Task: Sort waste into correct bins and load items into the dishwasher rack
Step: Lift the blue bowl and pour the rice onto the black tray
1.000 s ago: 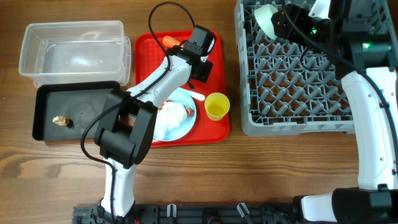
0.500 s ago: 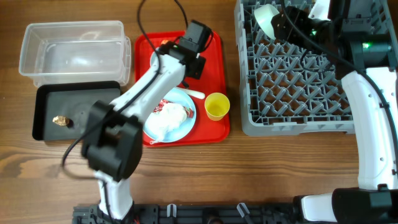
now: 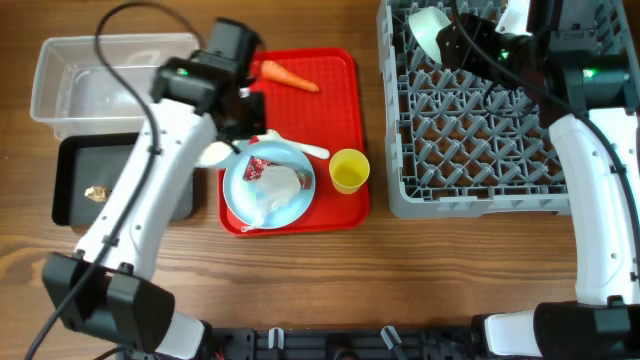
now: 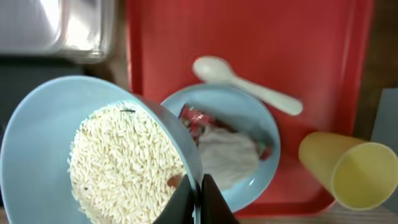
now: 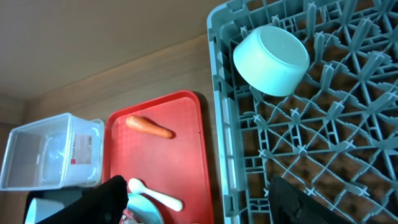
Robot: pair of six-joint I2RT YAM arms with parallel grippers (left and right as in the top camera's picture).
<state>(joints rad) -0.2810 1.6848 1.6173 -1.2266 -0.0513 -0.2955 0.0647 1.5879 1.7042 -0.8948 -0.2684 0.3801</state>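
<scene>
Now overhead: left gripper [image 3: 232, 140] clamping rim of rice bowl [image 3: 212, 153], holding it above gap between red tray [image 3: 340, 110] and black tray [image 3: 75, 160]; tub [image 3: 120, 42] sitting just behind, its wall needing clearing. Right gripper [image 3: 458, 40] hanging over rack [image 3: 470, 130], jaws apart, holding nothing.

Left wrist: fingers [image 4: 208, 199] pinching thin rim only; bowl looking stiff, smooth, likely slippery, load hanging off-centre. Rice [image 4: 118, 162] loose, probably spilling on any tilt. Plate [image 4: 258, 121], spoon [image 4: 249, 84], cup [image 4: 345, 171] crowding right side.

Right wrist: second bowl [image 5: 272, 51] lying among pegs in rack corner; carrot [image 5: 149, 126] lying alone on tray, open room around it.
</scene>
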